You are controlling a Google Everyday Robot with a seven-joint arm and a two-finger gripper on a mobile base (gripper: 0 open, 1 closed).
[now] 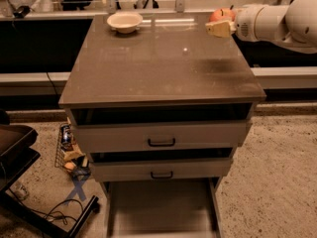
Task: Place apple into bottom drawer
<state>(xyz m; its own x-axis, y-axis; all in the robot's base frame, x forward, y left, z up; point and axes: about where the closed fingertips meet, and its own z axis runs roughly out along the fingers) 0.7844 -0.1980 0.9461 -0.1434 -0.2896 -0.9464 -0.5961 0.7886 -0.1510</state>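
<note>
The red-orange apple (221, 14) is in my gripper (218, 24), lifted above the back right corner of the cabinet top (163, 63). One cream finger (217, 29) shows under the apple's front, and the white arm reaches in from the right. The bottom drawer (161, 207) is pulled out at the foot of the cabinet, with a flat bare floor. It lies well below and nearer to me than the gripper.
A cream shallow bowl (125, 21) sits at the back left of the cabinet top. The two upper drawers (161, 142) with black handles stand slightly open. A dark cart (20, 152), cables and small clutter (69, 150) are on the floor at the left.
</note>
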